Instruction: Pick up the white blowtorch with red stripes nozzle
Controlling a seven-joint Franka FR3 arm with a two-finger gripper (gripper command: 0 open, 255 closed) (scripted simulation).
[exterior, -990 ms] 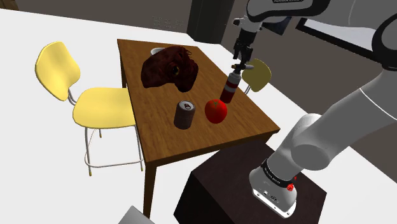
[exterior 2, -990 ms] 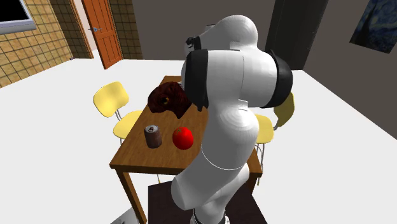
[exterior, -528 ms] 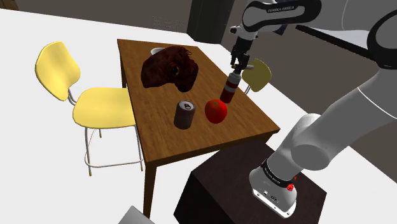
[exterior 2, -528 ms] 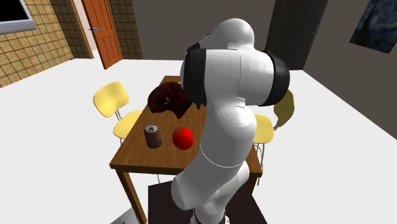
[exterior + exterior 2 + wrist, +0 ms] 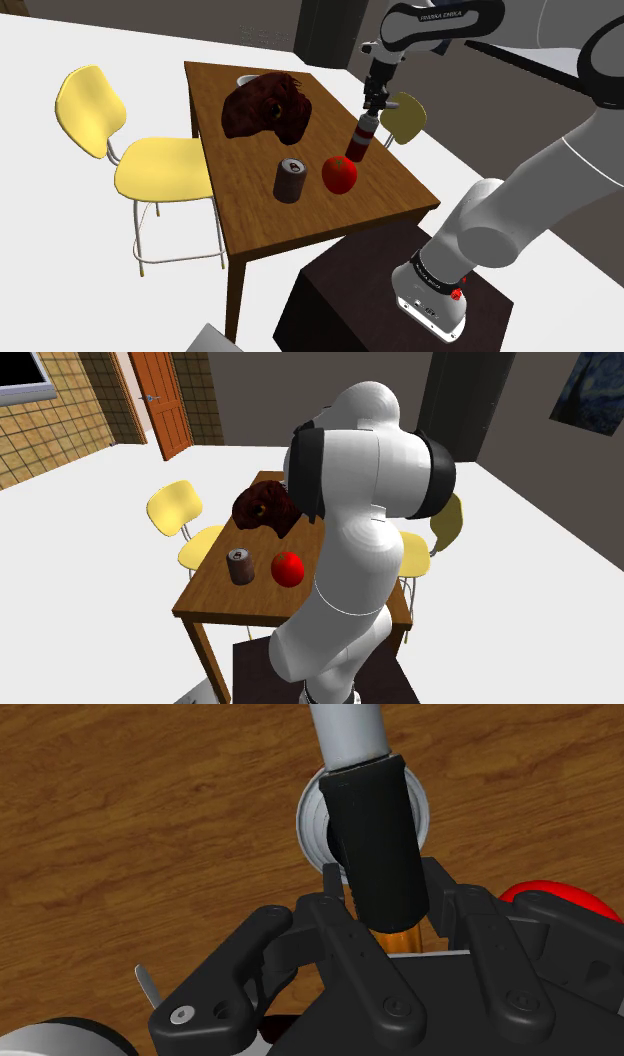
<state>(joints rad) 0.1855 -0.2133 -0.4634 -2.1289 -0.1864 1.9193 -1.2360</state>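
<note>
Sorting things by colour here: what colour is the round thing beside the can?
The round thing is plain red; the shoulder view shows it best.

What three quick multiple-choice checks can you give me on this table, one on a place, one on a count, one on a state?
1. In the shoulder view, the red apple is:
A on a chair
B on the table, right of the can
C on the stand

2. The yellow chairs number:
A one
B two
C four

3. The blowtorch is:
A lying flat
B upright on the table
C on the floor

Answers:
1. B, it rests on the wood between the can and the blowtorch.
2. B, one stands at the shoulder view's left and another behind the table.
3. B, it stands on its base.
</note>
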